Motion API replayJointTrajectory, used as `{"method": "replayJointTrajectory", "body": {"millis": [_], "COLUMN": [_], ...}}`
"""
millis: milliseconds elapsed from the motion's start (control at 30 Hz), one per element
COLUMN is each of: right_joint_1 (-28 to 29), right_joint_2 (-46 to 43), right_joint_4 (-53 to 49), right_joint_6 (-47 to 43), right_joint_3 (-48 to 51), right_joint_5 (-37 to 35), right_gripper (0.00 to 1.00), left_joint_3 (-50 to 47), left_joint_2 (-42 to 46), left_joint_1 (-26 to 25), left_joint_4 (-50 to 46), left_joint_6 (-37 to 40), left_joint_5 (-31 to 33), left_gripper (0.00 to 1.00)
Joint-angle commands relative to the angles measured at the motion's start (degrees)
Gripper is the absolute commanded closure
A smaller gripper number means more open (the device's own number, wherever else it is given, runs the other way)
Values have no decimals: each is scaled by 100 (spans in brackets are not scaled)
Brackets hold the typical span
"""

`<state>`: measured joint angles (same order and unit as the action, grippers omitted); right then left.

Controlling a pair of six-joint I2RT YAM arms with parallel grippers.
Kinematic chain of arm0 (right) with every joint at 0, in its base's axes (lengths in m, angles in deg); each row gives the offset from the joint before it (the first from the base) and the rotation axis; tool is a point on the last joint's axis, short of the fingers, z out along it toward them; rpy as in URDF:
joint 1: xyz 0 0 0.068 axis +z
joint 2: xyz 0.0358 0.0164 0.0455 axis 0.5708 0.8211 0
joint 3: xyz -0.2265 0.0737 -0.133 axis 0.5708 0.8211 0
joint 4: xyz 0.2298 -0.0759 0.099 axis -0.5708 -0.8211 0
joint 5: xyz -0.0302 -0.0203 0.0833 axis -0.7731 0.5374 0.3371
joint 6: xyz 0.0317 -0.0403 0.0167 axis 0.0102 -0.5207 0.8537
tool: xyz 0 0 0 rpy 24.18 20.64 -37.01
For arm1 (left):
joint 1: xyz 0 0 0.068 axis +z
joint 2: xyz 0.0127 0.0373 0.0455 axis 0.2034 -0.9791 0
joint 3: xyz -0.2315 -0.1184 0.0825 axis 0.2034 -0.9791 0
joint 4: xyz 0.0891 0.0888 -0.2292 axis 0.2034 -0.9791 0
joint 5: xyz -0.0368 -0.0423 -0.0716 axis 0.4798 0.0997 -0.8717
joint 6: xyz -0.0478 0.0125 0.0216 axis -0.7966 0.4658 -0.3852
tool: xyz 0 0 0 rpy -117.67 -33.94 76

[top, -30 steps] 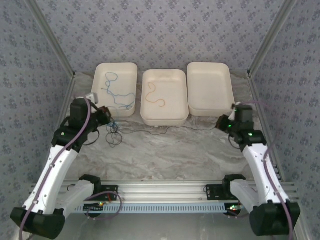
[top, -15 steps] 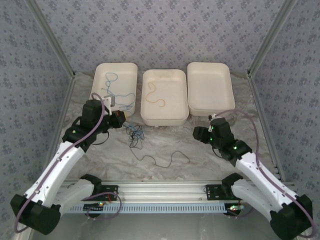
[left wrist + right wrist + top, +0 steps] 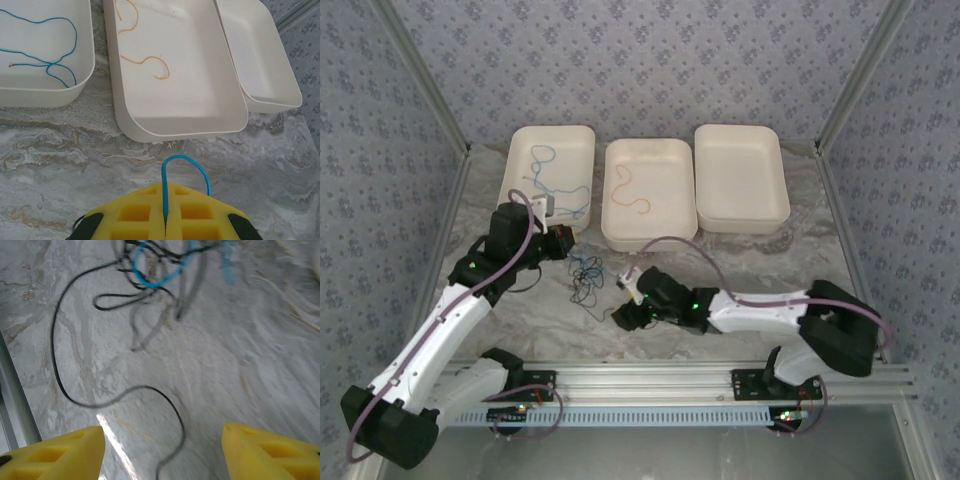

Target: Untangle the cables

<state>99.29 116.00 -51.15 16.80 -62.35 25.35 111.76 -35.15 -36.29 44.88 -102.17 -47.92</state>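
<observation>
Left of centre in the top view, the tangle of cables (image 3: 585,277) lies on the marble-patterned table (image 3: 770,262), just below the gap between the left tray (image 3: 576,140) and the middle tray (image 3: 672,170). The left gripper (image 3: 567,238) sits at the tangle's upper left edge. In its wrist view the yellow fingers (image 3: 140,212) are pressed together at the bottom of the frame, pinching a blue cable (image 3: 186,161) that arches out above them. The right gripper (image 3: 624,298) sits just right of the tangle, its arm stretched in from the right side. In its wrist view its fingers (image 3: 65,450) stand wide apart in the lower corners with nothing held. A black cable (image 3: 59,370) curls over the table between and above them, and the blurred blue-and-black knot is at the top edge. A second blue cable (image 3: 75,39) lies in the left tray, and a yellow-tan cable (image 3: 155,56) lies in the middle tray.
</observation>
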Motion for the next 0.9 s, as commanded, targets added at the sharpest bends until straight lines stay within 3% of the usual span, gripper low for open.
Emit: {"method": "replayJointTrajectory", "body": {"millis": [0, 300, 567, 633, 733, 867], "right_joint_1": [129, 322, 380, 354, 304, 273], "right_joint_2": [530, 1178, 1770, 1823, 1758, 1096], "right_joint_4": [602, 806, 884, 865, 871, 779], "right_joint_6": [-195, 37, 246, 251, 226, 206], "right_joint_3": [-706, -1118, -1456, -1523, -1514, -931], "right_joint_5": [-99, -19, 130, 122, 149, -551], "right_gripper": [34, 32, 42, 54, 99, 100], "left_joint_3": [34, -9, -20, -33, -9, 237], "left_joint_2": [69, 12, -1, -1, 1, -2], "left_joint_1": [-31, -40, -40, -40, -39, 17], "left_joint_4": [183, 270, 240, 245, 100, -818], "left_joint_6": [-61, -102, -87, -96, -101, -347], "left_joint_5": [93, 86, 118, 120, 381, 1900], "left_gripper": [100, 100, 100, 100, 100, 100]}}
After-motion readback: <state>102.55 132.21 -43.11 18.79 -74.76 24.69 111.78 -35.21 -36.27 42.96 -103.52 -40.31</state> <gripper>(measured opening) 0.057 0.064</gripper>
